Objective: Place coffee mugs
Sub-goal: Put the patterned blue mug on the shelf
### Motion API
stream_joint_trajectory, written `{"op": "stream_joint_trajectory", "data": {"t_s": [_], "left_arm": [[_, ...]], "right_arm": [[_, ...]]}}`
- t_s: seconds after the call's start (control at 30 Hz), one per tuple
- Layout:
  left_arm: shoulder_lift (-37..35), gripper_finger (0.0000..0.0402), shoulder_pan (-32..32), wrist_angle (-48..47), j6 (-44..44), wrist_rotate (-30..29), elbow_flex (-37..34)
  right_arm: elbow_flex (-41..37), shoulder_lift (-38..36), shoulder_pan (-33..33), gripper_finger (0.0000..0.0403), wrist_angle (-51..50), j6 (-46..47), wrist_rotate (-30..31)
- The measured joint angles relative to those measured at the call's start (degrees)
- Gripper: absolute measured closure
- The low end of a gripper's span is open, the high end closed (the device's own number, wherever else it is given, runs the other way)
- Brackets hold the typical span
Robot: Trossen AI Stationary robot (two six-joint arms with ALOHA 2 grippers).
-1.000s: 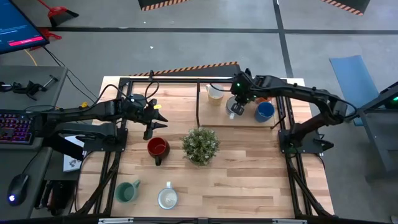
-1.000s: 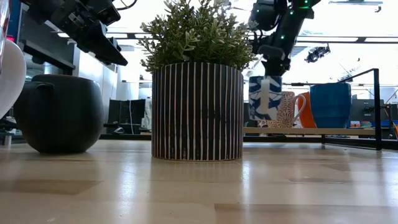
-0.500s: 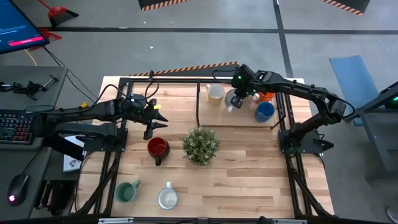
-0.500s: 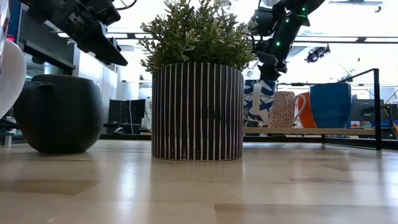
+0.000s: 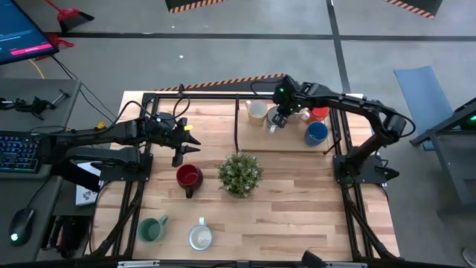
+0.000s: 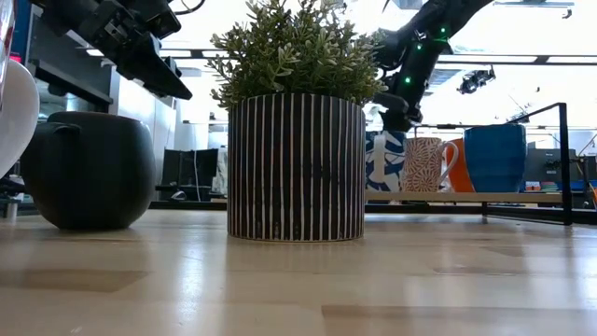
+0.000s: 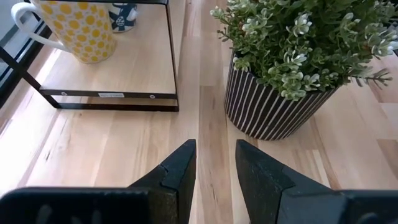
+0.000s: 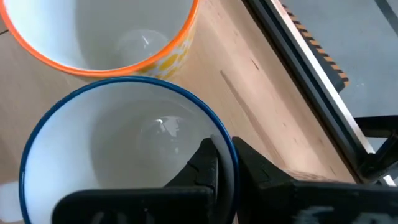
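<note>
My right gripper (image 5: 276, 119) is shut on a white mug with a blue pattern and blue rim (image 8: 118, 149), over the raised rack at the table's far side. This mug stands right beside the yellow-dotted, orange-rimmed mug (image 5: 256, 112). In the low view its base (image 6: 384, 161) is at shelf level, half hidden by the plant pot. A blue mug (image 5: 316, 133) and an orange mug (image 5: 320, 114) stand on the rack to its right. My left gripper (image 5: 183, 146) hovers open just beyond the red mug (image 5: 188, 177). A green mug (image 5: 152, 228) and a white mug (image 5: 200, 237) stand near the near edge. My right gripper pinches the blue-rimmed mug's rim (image 8: 227, 147), with one finger (image 8: 207, 167) inside the cup and one (image 8: 256, 175) outside its wall. The fingers come from above, pointing down. The mug stays upright; whether its base rests on the rack I cannot tell.
The potted plant (image 5: 239, 173) in a striped pot (image 6: 296, 168) stands mid-table between the near mugs and the rack. The black rack frame (image 7: 112, 96) borders the far part of the table. A patterned mug (image 6: 424, 163) sits on the shelf. Bare wood lies right of the plant.
My right gripper has carried the blue-rimmed mug toward the table's left and far edge, up beside the yellow-dotted mug, and has lowered it to shelf level. It has stayed shut on the mug throughout.
</note>
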Motion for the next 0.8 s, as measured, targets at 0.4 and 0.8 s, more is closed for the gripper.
{"op": "stream_joint_trajectory", "data": {"t_s": [0.4, 0.8], "left_arm": [[0.00, 0.0298, 0.00, -0.02, 0.48, 0.00, 0.00], [0.00, 0.0298, 0.00, -0.04, 0.44, 0.00, 0.00]], "right_arm": [[2.31, 0.09, -1.89, 0.0350, 0.06, -0.01, -0.55], [2.33, 0.22, -1.96, 0.0386, -2.06, 0.46, -1.78]]}}
